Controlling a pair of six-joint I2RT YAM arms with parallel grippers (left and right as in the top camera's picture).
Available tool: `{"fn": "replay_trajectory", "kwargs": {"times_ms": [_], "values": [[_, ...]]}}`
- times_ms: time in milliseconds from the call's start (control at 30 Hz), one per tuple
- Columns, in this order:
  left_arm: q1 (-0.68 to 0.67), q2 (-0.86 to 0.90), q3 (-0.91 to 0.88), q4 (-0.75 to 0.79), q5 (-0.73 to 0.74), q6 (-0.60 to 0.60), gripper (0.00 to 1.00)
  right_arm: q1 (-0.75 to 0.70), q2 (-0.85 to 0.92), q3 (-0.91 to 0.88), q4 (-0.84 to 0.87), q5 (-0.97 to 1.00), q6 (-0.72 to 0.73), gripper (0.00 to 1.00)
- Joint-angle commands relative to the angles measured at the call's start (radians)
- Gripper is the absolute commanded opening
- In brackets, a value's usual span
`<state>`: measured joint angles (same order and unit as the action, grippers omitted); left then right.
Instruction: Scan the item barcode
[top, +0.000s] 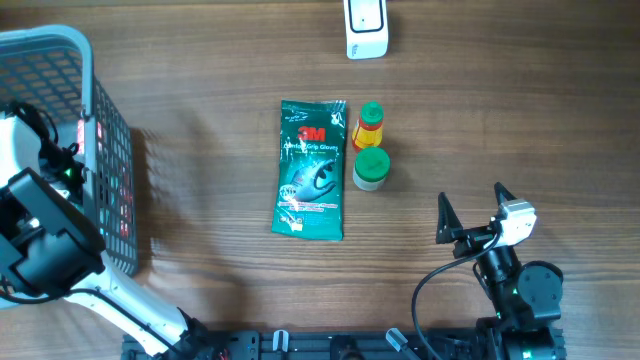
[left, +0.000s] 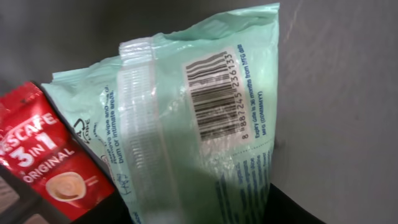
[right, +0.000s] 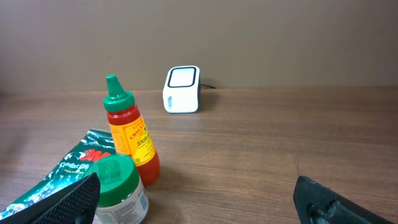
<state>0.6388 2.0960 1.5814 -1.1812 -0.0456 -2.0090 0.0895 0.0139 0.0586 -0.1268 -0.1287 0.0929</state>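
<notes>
Mint pkt (left: 205, 124) w/ barcode (left: 214, 96), apparently inside basket (top: 60, 40).

Scanner (right: 181, 90): white, upright, far back on the bench (right: 280, 143).
Sauce bottle (right: 129, 134): red, green cap, standing.
Jar (right: 119, 186): green lid, just before the bottle.
Glove packet (right: 62, 171): green, flat, beside the jar.
Right end effector (right: 196, 193): fingers spread wide.

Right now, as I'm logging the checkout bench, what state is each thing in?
3M glove packet: lying flat, front up.
sauce bottle: upright, capped.
jar: upright, lid on.
scanner: standing upright.
basket: upright, goods inside.
pale green packet: barcode facing the left wrist camera.
Nescafe sachet: front showing, beside that packet.
right gripper: open, empty.
</notes>
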Motion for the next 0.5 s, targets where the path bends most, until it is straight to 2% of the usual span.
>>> {"fn": "replay_trajectory", "kwargs": {"times_ms": [0,233,333,467], "values": [[0.042,-0.116,0.008,-0.020,0.004,0.026,0.53,0.003,0.000,0.001,0.005,0.017,0.014,1.00],[0.079,-0.422,0.038,-0.005,0.005,0.143,0.52,0.003,0.000,0.001,0.005,0.017,0.014,1.00],[0.068,-0.563,0.038,0.025,0.012,0.197,0.52,0.003,0.000,0.001,0.005,0.017,0.014,1.00],[0.014,-0.726,0.037,0.048,0.012,0.209,0.52,0.003,0.000,0.001,0.005,0.017,0.014,1.00]]}}
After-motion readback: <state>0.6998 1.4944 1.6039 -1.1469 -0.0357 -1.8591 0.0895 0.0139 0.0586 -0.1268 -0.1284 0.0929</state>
